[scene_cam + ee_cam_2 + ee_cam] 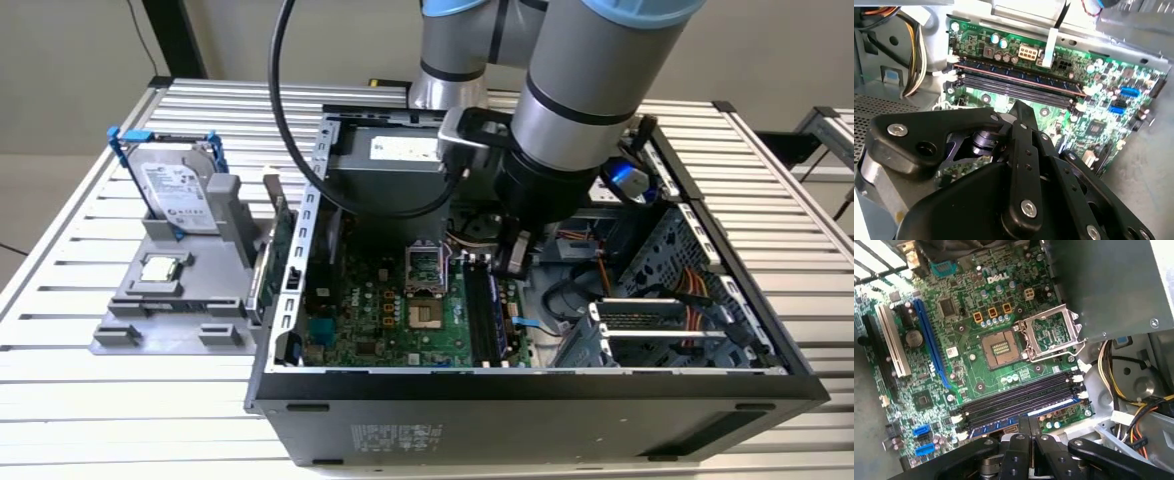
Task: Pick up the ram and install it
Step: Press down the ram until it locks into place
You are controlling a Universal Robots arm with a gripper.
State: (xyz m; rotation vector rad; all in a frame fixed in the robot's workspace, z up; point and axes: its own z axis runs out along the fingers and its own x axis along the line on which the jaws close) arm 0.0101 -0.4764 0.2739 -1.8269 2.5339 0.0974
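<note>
The arm is reached down into an open PC case (534, 385) lying on a slatted table (80, 400). The gripper (511, 262) is seen in the exterior view just above the memory slots (487, 315), towards the exterior view's right of the motherboard (387, 320).

In the first wrist view the gripper (1029, 432) fingers are brought together to a narrow point directly over the slots (1019, 402). A stick w/ a blue-white label strip, the ram (1026, 415), is seen lying in the slot nearest the fingers, lengthwise along the bank. In the second wrist view the same bank of slots (1019, 82) is seen beyond the tip of the gripper (1019, 107), w/ a dark stick (1014, 75) seated in the far slot.

The jaws are closed down to almost no gap; the ram does not appear to be held between them, but whether the tips are touching its top edge cannot be told. Whether the ram is fully latched cannot be told either.

The CPU socket (1051, 335) is seen w/ its metal frame raised, beside a bare chip area (999, 347). Yellow and orange cables (1134, 410) are bundled near the slot ends.

Outside the case, on the exterior view's left, a hard drive (174, 190) is stood upright in a grey holder (167, 300), w/ a CPU (160, 268) laid flat in front of it.
</note>
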